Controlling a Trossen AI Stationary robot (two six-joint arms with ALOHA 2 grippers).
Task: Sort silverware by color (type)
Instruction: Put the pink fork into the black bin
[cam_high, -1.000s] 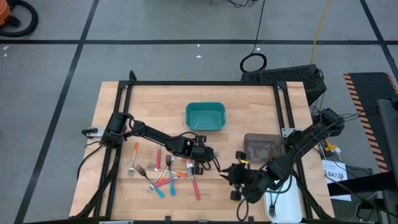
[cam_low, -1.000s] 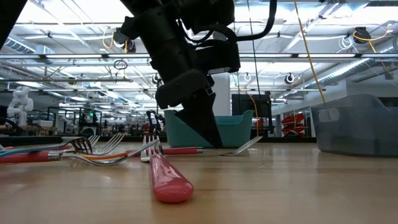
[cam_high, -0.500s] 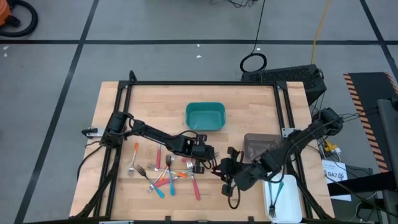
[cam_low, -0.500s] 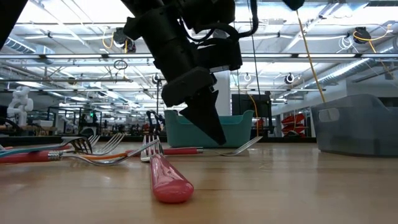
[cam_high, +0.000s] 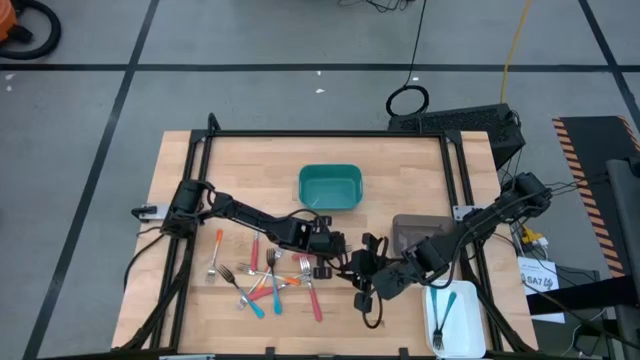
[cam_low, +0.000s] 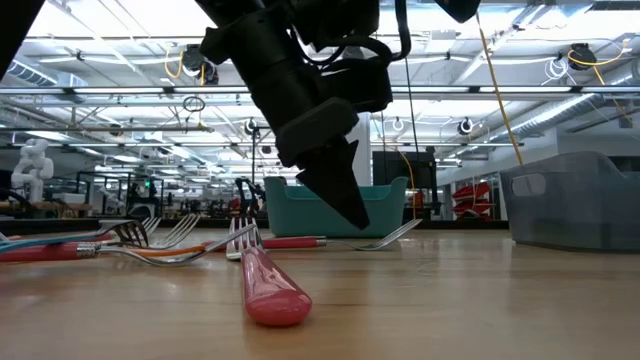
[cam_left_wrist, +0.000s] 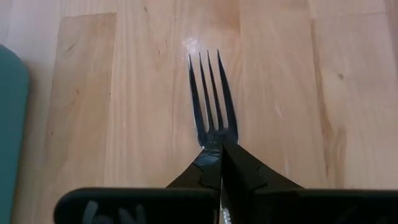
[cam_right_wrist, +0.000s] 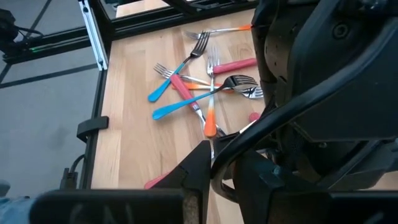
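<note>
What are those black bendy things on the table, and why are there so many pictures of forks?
The black bendy things are two robot arms. Each ends in a gripper, a hand with only two fingers. The robot is sorting forks by handle colour.

One camera looks straight down from above. It shows the wooden table, a teal bin, a grey bin and a white tray with two blue-handled forks in it. A pile of forks with red, orange and blue handles lies on the wood.

Another camera sits at table height, so a red handle looks huge.

Each arm also has a camera on its wrist. The left gripper is shut just above a red-handled fork. The right gripper sits just beside the left one, near the pile.
</note>
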